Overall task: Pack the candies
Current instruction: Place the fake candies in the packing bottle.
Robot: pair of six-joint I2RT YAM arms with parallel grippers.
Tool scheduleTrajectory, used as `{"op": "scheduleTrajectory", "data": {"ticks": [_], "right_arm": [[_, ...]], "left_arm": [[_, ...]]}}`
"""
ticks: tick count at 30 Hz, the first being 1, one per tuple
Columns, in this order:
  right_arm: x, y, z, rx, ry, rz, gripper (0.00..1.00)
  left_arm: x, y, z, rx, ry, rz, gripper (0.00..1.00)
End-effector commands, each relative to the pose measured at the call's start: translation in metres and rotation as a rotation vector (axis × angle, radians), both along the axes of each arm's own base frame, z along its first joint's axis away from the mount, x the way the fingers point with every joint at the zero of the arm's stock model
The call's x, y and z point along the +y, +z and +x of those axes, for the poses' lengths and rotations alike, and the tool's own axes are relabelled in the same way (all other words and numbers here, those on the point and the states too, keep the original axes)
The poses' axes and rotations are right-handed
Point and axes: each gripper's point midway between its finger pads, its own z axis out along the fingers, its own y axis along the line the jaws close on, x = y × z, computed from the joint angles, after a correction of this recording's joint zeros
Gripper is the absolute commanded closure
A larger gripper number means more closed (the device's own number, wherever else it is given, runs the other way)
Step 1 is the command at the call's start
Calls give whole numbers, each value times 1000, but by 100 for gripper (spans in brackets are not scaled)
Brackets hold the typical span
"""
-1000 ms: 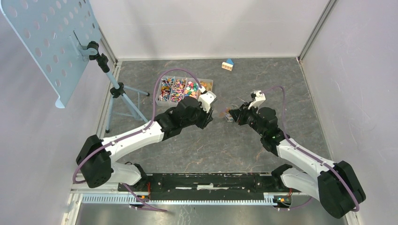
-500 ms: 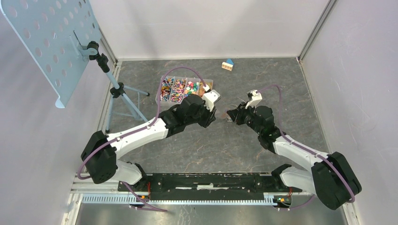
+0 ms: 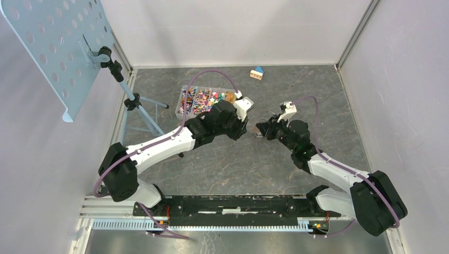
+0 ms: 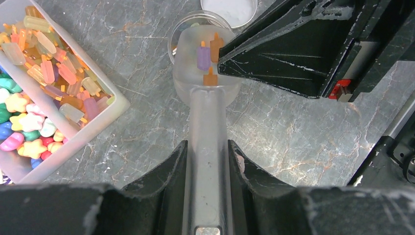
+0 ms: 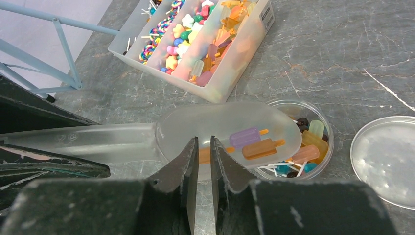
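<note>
Transfer of candies [image 4: 203,55] by scoop. Left pincer [image 4: 206,147] is clamped on the handle of a translucent scoop [image 4: 192,58], whose bowl lies straight ahead of its tips and carries three lolly-shaped sweets (one purple, two orange). Directly beyond and beneath the bowl stands a small round clear dish [image 5: 331,141] on the bench [image 4: 293,132], holding several more sweets; a matching round lid [image 5: 391,161] lies flat just past it. Left of this pincer sits the compartmented tray [image 4: 108,105], well stocked with mixed colours. Right pincer [image 5: 204,142] reaches in from the opposite side, its tips poised over the scoop's bowl and drawn narrow, a slim gap between them; an orange sweet shows in that gap, but whether it is gripped cannot be told.
</note>
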Motion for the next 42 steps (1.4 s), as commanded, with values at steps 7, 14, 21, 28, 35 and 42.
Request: {"op": "scheduleTrajectory", "data": {"ticks": [7, 14, 21, 28, 35, 42], "right_arm": [[1, -8, -3, -1, 15, -5, 80], [2, -9, -3, 2, 19, -1, 80], [2, -13, -3, 13, 18, -7, 80], [3, -17, -4, 19, 19, -5, 80], [3, -6, 0, 1, 11, -14, 80], [-5, 37, 5, -81, -25, -18, 70]], "left_arm": [[-19, 33, 14, -31, 11, -53, 98], [-22, 34, 18, -9, 1, 0, 98], [-26, 38, 23, -1, -5, 35, 98], [-26, 39, 27, 1, -8, 82, 98], [-21, 50, 24, -14, -8, 67, 98], [2, 74, 25, -63, 75, 32, 98]]}}
